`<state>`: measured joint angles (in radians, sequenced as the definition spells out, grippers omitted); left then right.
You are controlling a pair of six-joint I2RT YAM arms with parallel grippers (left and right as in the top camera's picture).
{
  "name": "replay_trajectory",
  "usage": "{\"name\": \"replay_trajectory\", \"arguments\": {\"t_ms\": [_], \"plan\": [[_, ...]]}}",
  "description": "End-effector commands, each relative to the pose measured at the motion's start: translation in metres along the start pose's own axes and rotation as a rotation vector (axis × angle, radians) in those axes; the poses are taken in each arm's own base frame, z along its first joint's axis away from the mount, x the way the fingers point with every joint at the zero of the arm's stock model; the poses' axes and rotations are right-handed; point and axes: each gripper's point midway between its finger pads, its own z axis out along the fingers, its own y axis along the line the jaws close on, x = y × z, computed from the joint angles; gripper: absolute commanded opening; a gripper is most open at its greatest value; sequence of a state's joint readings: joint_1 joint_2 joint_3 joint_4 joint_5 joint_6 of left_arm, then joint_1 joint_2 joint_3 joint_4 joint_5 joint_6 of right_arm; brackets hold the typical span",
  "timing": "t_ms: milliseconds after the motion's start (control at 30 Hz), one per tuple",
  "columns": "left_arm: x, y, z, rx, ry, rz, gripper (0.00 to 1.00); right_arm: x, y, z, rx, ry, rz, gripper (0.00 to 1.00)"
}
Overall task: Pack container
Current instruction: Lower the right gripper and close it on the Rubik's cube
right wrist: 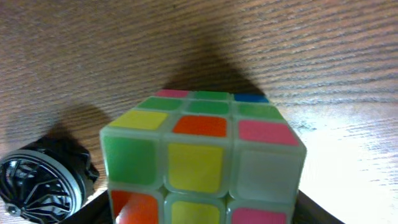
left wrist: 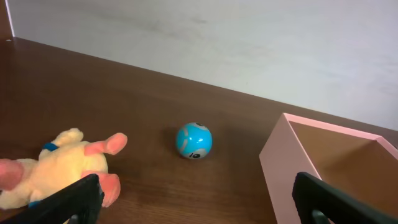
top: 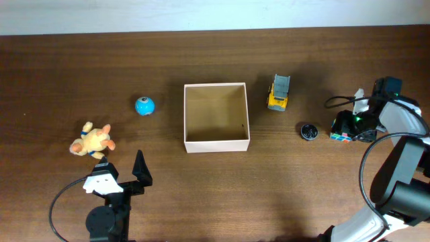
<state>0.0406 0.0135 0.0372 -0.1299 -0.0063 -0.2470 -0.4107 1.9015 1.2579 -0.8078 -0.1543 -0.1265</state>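
A: Left gripper (top: 122, 171) jaws are gaping fully, holding nothing, hanging near the plush (top: 93, 140), not moving.
B: Container (top: 216, 143) is sitting mid-table, holding nothing yet. Right gripper (top: 346, 129)?
A: It's straddling the cube (right wrist: 199, 155), roughly half-open. Can't tell if it's actually gripping.

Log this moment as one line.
container: empty | left gripper: open, near plush toy | right gripper: closing on puzzle cube

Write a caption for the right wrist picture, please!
Right gripper closes around a colourful puzzle cube on the wooden table, black wheel beside it.
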Motion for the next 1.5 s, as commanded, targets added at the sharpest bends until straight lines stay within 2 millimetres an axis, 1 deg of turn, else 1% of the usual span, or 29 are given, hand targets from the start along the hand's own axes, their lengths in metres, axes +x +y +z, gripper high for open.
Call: {"name": "replay_trajectory", "arguments": {"t_ms": [0,200,467,867,933,1100,1467], "plan": [[0.001,-0.001,0.000,0.008,-0.003,0.016,0.99,0.005,-0.003,0.004,0.024,0.022,0.008,0.59],[0.001,-0.001,0.000,0.008,-0.003,0.016,0.99,0.005,-0.007,0.004,0.051,0.021,0.007,0.50],[0.001,-0.001,0.000,0.008,-0.003,0.016,0.99,0.004,-0.007,0.004,0.051,0.018,0.007,0.50],[0.001,-0.001,0.000,0.008,-0.003,0.016,0.99,0.002,0.001,0.004,0.004,0.009,0.007,0.50],[0.001,-0.001,0.000,0.008,-0.003,0.016,0.99,-0.001,0.001,0.001,0.003,0.002,0.017,0.50],[0.001,-0.001,0.000,0.008,-0.003,0.016,0.99,-0.010,0.002,-0.013,0.003,0.000,0.024,0.50],[0.001,-0.001,0.000,0.008,-0.003,0.016,0.99,-0.021,0.006,-0.038,0.001,-0.018,0.022,0.50]]}}
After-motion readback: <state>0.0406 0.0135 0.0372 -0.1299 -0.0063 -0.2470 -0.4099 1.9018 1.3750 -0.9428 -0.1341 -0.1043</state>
